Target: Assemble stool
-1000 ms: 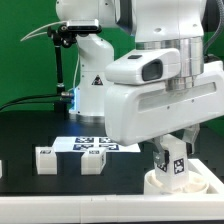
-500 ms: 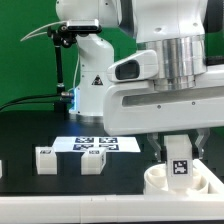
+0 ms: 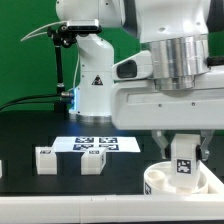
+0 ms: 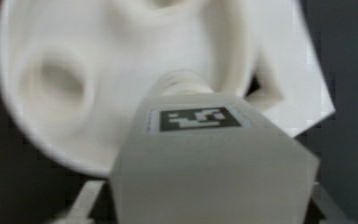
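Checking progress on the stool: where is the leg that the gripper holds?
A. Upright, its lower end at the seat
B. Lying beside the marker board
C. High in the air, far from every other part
A: the gripper clamps the leg upright, with its lower end down at the seat, at the exterior view's right.
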